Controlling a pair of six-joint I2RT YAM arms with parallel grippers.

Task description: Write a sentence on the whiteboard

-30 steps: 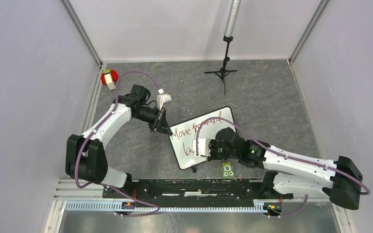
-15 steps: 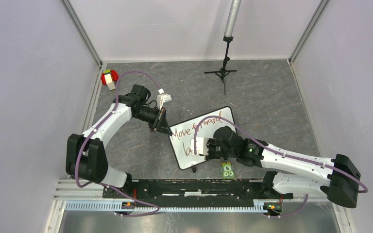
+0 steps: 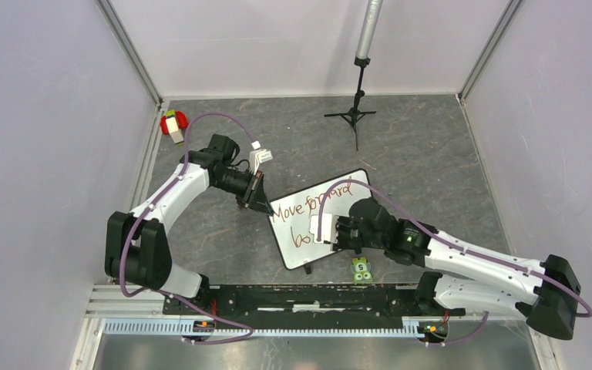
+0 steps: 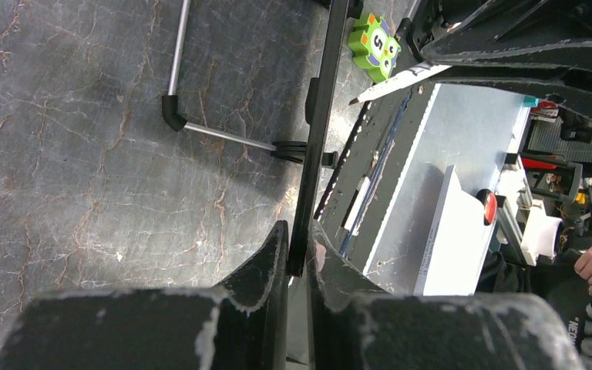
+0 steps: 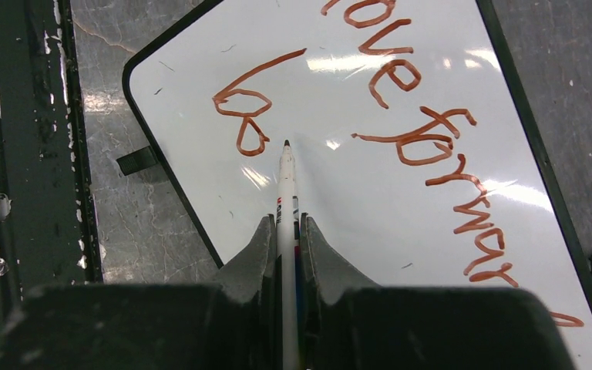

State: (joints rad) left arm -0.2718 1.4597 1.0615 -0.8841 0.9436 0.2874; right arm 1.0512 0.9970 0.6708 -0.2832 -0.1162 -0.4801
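The whiteboard (image 3: pixel 287 240) stands tilted on the dark floor in front of the arms. The sentence (image 3: pixel 312 202) is reddish-brown handwriting: "Move forward" on the upper line, with "bo" (image 3: pixel 302 235) under it. My left gripper (image 3: pixel 262 204) is shut on the board's black rim at its left corner. The left wrist view shows that rim (image 4: pixel 320 116) edge-on between the jaws of that gripper (image 4: pixel 299 243). My right gripper (image 5: pixel 286 223) is shut on a white marker (image 5: pixel 287 185). The marker's tip is at the whiteboard (image 5: pixel 339 208), just right of "bo" (image 5: pixel 243 116).
A green owl block (image 3: pixel 361 269) lies on the floor by the board's near edge. A red, white and green object (image 3: pixel 173 125) sits at the back left corner. A black tripod (image 3: pixel 357 108) stands at the back. Walls close in three sides.
My right gripper has risen a little with the marker, and an "o" now shows after the "b" on the lower line. The left arm has not moved.
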